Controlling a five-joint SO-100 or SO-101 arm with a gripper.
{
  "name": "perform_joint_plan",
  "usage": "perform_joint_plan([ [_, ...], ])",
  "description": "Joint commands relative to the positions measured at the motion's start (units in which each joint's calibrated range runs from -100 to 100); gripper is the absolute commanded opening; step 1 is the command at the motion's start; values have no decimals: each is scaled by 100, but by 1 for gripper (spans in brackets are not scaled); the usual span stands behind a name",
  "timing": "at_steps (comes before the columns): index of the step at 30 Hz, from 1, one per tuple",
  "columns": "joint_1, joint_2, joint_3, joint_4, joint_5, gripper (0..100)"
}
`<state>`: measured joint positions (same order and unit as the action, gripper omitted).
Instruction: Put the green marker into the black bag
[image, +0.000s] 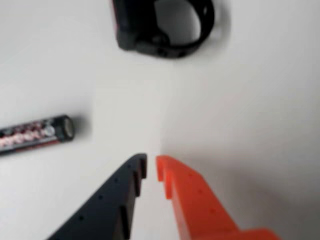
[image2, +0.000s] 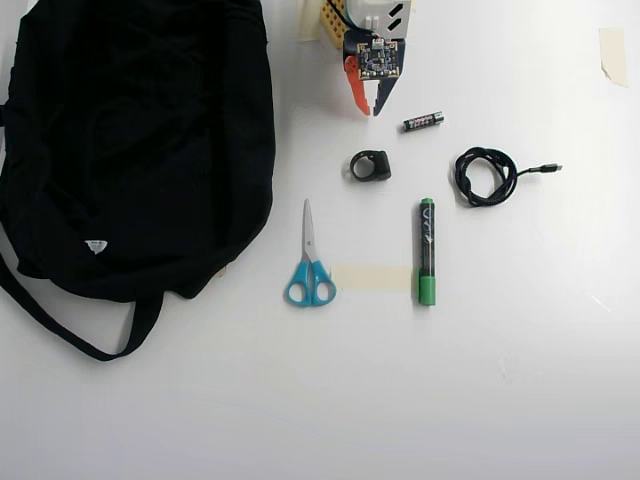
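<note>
My gripper (image2: 368, 110) hangs near the arm's base with its jaws nearly closed, a thin gap between them and nothing held. My task has not begun, I judge, since the green marker (image2: 427, 251) lies flat on the white table (image2: 520, 380), well apart from me. It is slim and black-barrelled with a glossy green cap. The black bag (image2: 140, 140), floppy fabric, slumps at the overhead view's left. In the wrist view, a battery (image: 35, 134) and a black ring-shaped clip (image: 165, 27) lie ahead.
</note>
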<state>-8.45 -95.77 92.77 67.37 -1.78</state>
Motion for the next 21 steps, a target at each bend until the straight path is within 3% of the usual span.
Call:
perform_joint_plan([
  [1,30,622,-669,-415,-21,2],
  [21,-30,3601,-3679,-2000,10,2],
])
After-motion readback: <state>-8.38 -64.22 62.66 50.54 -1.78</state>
